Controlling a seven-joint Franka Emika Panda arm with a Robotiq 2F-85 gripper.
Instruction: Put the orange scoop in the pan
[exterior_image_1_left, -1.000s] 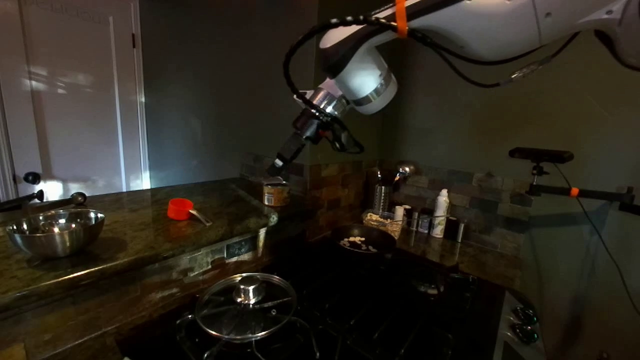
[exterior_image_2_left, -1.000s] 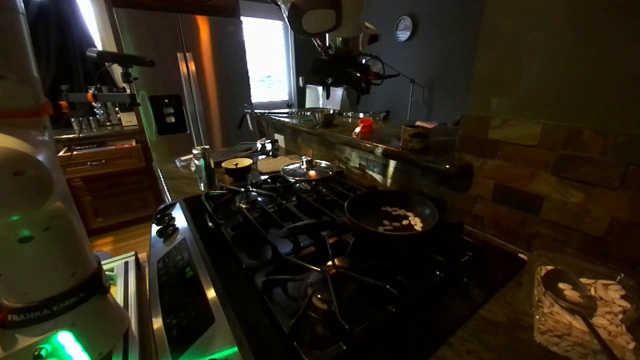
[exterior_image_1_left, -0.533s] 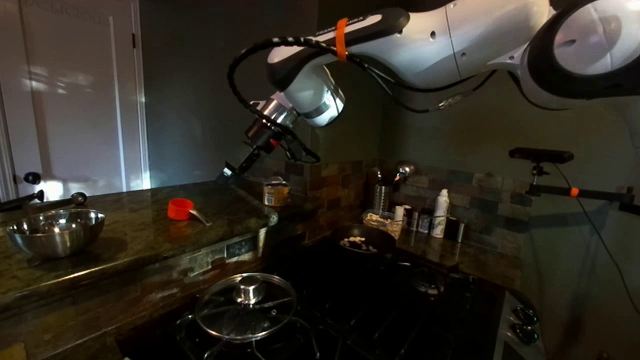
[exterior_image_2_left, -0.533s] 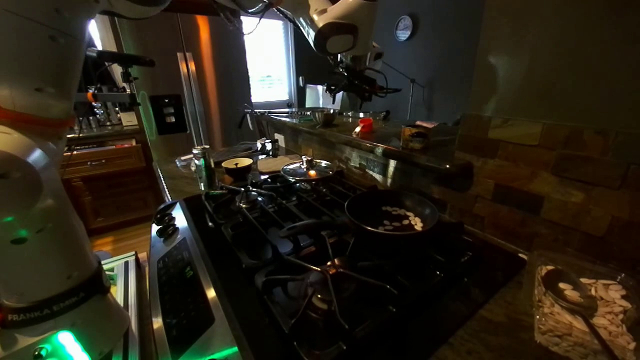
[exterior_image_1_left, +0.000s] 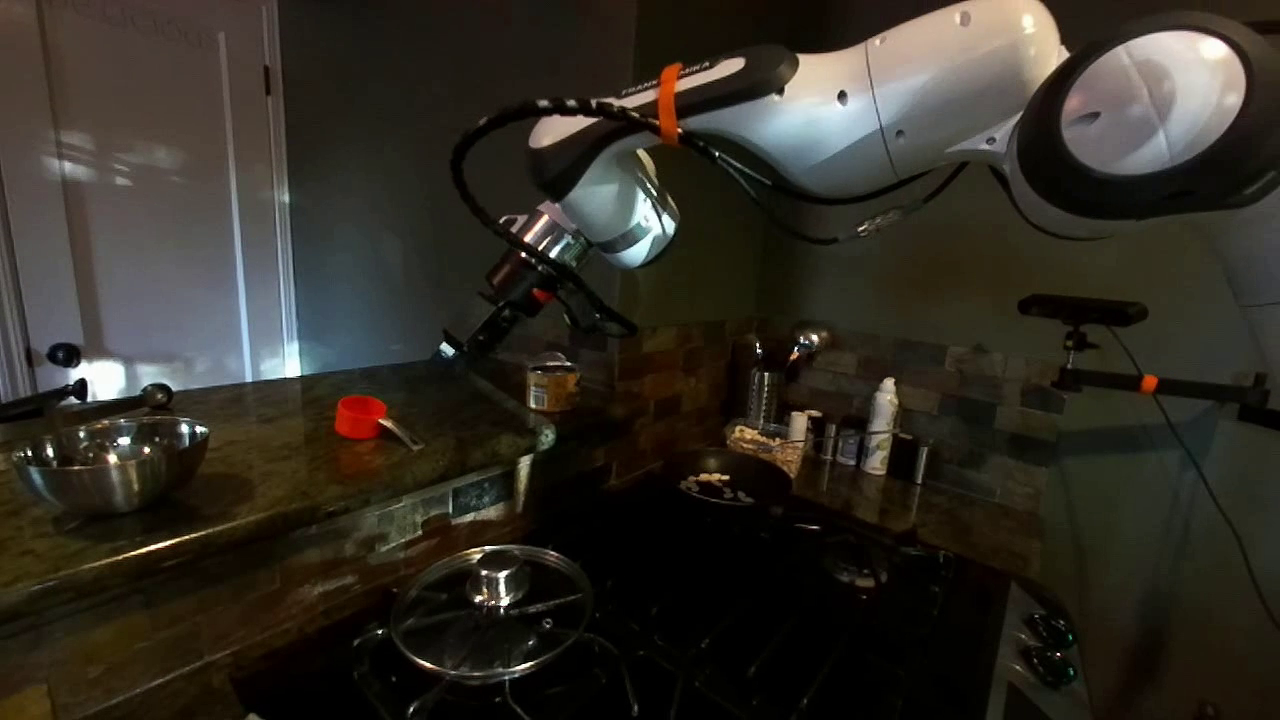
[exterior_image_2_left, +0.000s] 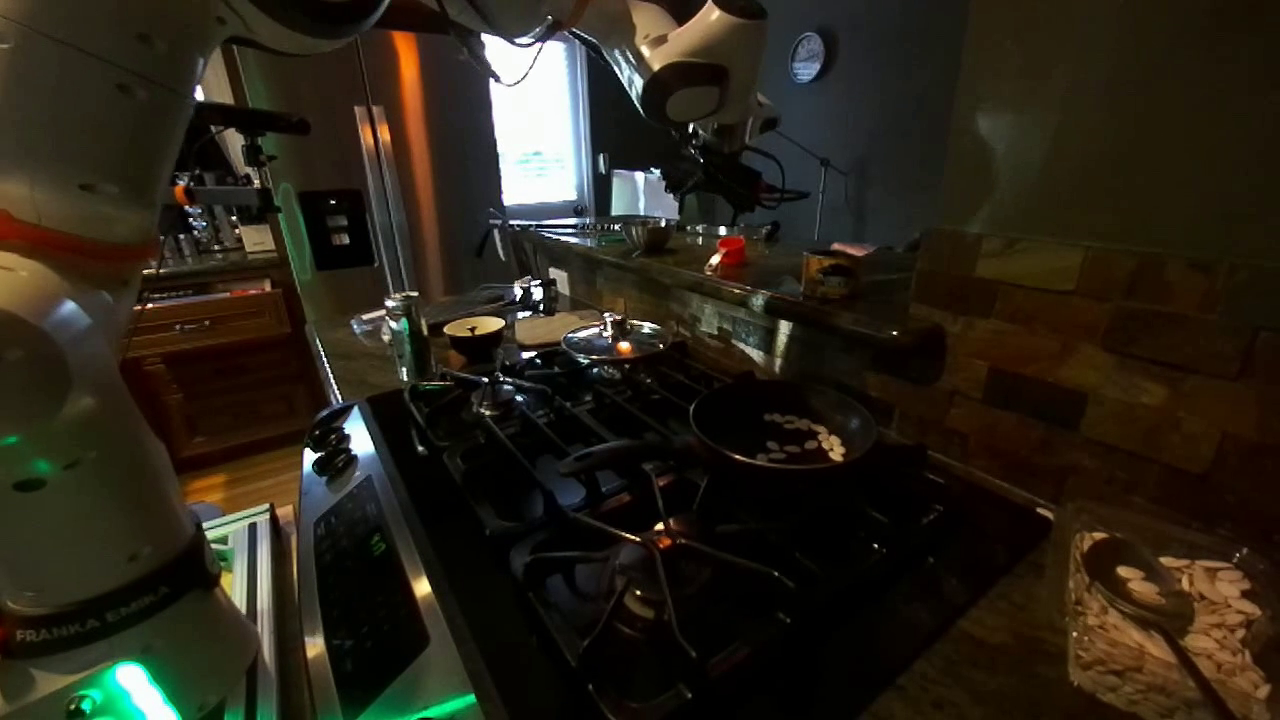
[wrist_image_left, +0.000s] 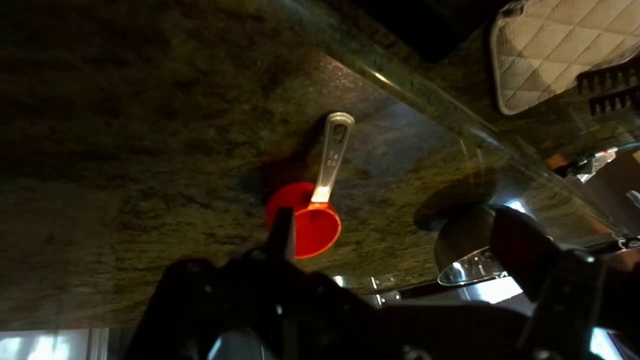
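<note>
The orange scoop (exterior_image_1_left: 360, 417) stands on the raised stone counter with its metal handle pointing sideways. It also shows in an exterior view (exterior_image_2_left: 732, 250) and in the wrist view (wrist_image_left: 317, 232), where one dark finger overlaps part of its cup. The pan (exterior_image_2_left: 718, 432) is dark and round, sits on the stove and holds several pale pieces; it also shows in an exterior view (exterior_image_1_left: 762, 484). My gripper (wrist_image_left: 395, 225) is open and empty, its fingers wide apart in the wrist view. In an exterior view the gripper (exterior_image_1_left: 450, 347) is above the counter, apart from the scoop.
A shiny steel bowl (exterior_image_1_left: 110, 468) stands on the counter beyond the scoop. An orange-labelled can (exterior_image_1_left: 553, 388) stands near the counter's end. A glass lid (exterior_image_1_left: 492, 612) is on the stove. A clear tub of pale pieces (exterior_image_2_left: 1170, 640) holds a spoon.
My arm has moved along the counter, from above the can towards the scoop's side, and has come lower. In the last half second it moved only slightly. The scoop and pan have not moved.
</note>
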